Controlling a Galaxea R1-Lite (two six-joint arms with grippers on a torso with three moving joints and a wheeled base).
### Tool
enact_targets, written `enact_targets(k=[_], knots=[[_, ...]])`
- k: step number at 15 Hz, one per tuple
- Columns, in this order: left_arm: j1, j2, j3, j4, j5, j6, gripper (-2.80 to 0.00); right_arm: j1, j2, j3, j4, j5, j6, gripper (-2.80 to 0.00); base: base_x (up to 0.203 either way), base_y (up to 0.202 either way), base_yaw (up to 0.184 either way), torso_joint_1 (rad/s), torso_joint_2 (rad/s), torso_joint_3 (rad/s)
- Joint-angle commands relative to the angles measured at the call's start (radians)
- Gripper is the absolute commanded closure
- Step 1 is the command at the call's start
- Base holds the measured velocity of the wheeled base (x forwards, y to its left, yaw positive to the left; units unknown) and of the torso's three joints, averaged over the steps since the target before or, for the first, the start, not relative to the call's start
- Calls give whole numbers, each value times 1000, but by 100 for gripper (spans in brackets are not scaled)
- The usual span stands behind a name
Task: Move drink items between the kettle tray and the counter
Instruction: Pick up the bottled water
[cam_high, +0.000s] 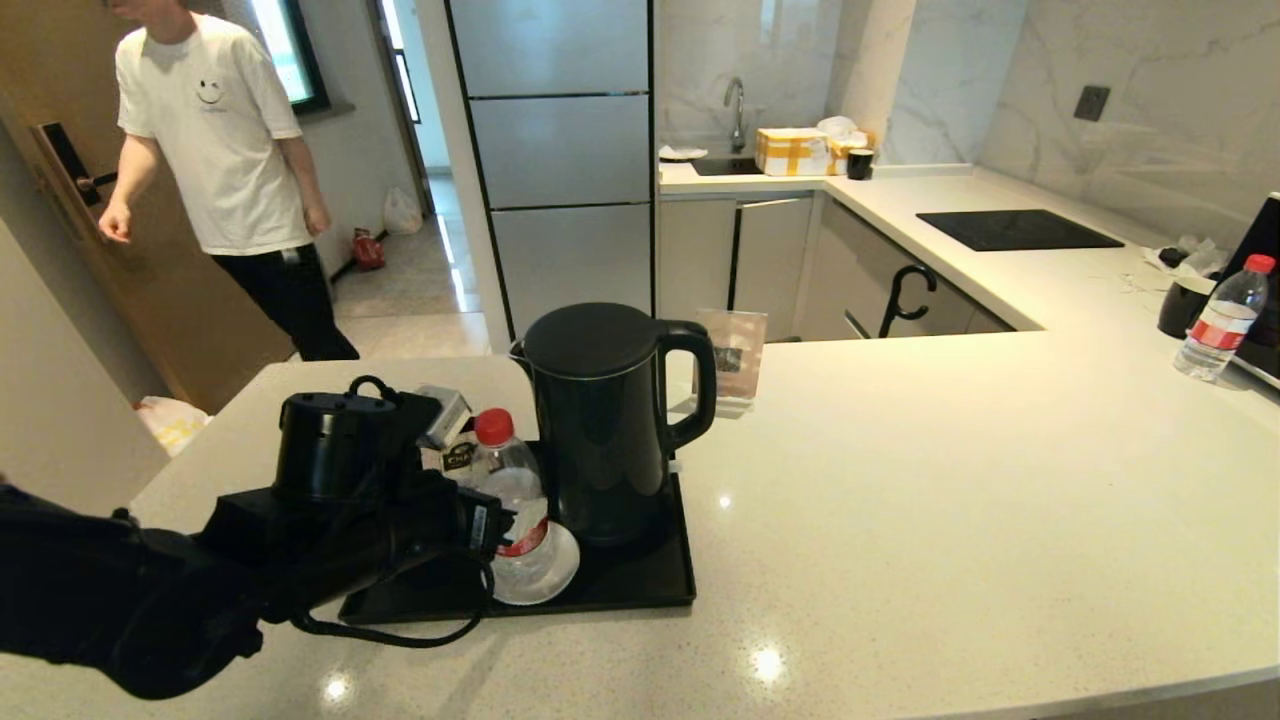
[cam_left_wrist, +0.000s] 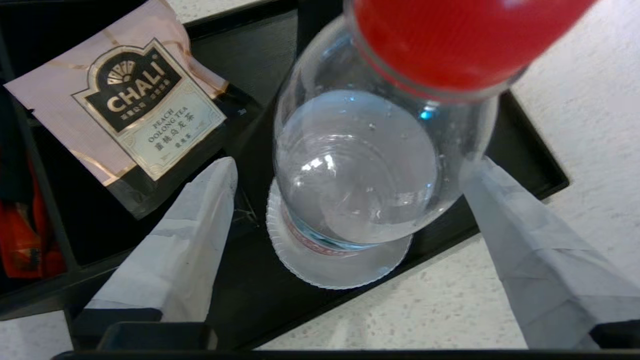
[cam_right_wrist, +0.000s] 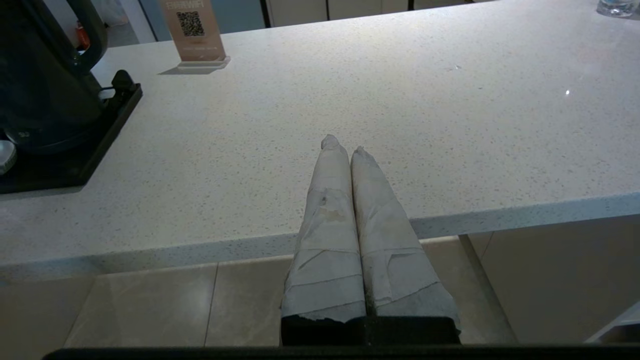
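Pale speckled stone forms the counter (cam_high: 900, 480), which wraps an L-shaped kitchen where a man in a white T-shirt (cam_high: 215, 140) stands by the door. Near the counter's front left sits the kettle tray (cam_high: 640, 590), carrying the black electric kettle (cam_high: 600, 420) on its base and a Chali peach oolong tea sachet (cam_left_wrist: 125, 110) in the divided box. A water bottle (cam_left_wrist: 360, 165) with a red cap stands upright on the tray's white round disc (cam_left_wrist: 330, 270), just beside the kettle. The left gripper (cam_left_wrist: 350, 200) is over the tray with its taped fingers (cam_left_wrist: 185, 235) spread wide on either side of the bottle; neither pad clearly presses the plastic. A second water bottle (cam_high: 1220, 320) stands far off at the counter's right end. The right gripper (cam_right_wrist: 342, 150) is at the counter's front edge, fingers pressed together, holding nothing.
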Motion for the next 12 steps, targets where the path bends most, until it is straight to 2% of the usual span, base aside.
enact_targets(k=[1,5,6,7,12], knots=[[-19,36,-8,-9,47,1,-280,-1,0,0,-1,0,0,0,0,0,0,0,0,0],[-48,79,0,-137,81,-4,-280,0,0,0,-1,0,0,0,0,0,0,0,0,0],[-53,89,3,-162,83,-7,0,0,0,0,-1,0,0,0,0,0,0,0,0,0],[-69,102,11,-200,91,-11,0,0,0,0,-1,0,0,0,0,0,0,0,0,0],[-75,90,45,-202,90,-18,0,0,0,0,-1,0,0,0,0,0,0,0,0,0]])
